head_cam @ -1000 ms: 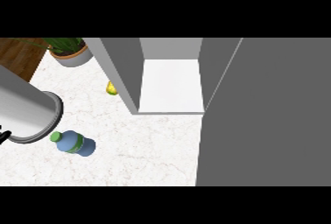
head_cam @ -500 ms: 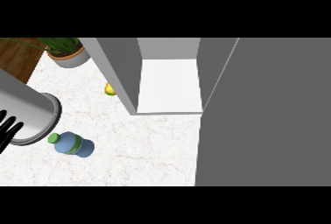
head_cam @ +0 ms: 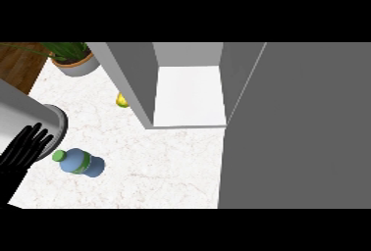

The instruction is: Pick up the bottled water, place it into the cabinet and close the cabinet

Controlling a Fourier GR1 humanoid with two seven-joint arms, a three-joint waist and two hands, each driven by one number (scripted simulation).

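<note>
Our left hand [head_cam: 25,149], fingers spread apart, sits just left of the water bottle [head_cam: 80,163]. We might knock it rolling away.

1. I look steeply down on a white marbled floor [head_cam: 167,162] with faint veining.
2. At my far left the marbled floor ends, and brown wooden floor [head_cam: 16,66] shows beyond its edge.
3. A potted plant [head_cam: 72,58] with green leaves in a grey pot stands at the marbled floor's far left corner.
4. Light falls evenly, with soft shadows.
</note>
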